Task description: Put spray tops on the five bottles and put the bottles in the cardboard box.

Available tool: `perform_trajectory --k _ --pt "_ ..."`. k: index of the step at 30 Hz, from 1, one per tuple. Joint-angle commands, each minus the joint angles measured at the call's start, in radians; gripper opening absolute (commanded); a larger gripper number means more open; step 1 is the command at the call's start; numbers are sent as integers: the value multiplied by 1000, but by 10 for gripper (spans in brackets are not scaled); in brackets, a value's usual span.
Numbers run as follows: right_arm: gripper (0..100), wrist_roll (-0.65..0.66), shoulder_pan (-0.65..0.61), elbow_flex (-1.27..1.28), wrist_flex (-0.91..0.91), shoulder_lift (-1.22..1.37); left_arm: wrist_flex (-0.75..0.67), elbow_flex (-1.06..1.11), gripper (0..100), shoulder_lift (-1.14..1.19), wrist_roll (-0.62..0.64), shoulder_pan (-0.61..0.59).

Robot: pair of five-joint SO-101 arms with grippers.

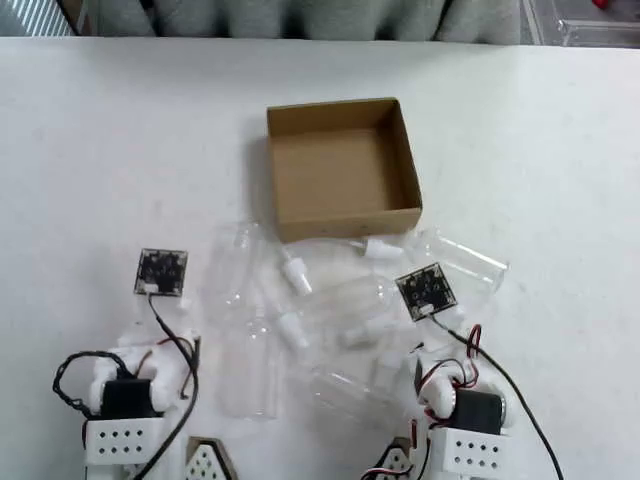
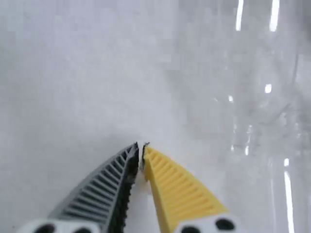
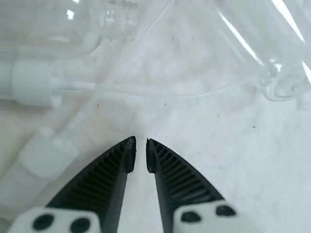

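An open, empty cardboard box (image 1: 345,165) stands at the middle of the table. In front of it several clear bottles (image 1: 250,350) lie on their sides, with white spray tops (image 1: 295,272) loose among them. The left arm (image 1: 125,400) is at the near left and the right arm (image 1: 465,415) at the near right. My left gripper (image 2: 141,149) is shut over bare table, with a clear bottle (image 2: 252,97) beside it. My right gripper (image 3: 141,145) is slightly open and holds nothing. Ahead of it lie two spray tops (image 3: 34,85) (image 3: 46,155), a thin dip tube (image 3: 170,94) and bottles (image 3: 252,43).
The white table (image 1: 100,150) stretches wide on both sides of the box and behind it. A clear plastic container (image 1: 590,25) sits at the far right corner. Cables (image 1: 170,350) trail from both wrist cameras.
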Motion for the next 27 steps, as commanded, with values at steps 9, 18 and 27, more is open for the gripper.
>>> perform_trajectory --k 9,18,27 --pt "18 0 -5 9 -16 -4 -114 -6 27 -13 3 -7" --pt "18 9 -171 8 -54 -4 -110 -8 28 -13 2 -15" --pt "16 121 51 8 -131 -4 -112 -84 28 -13 0 -8"
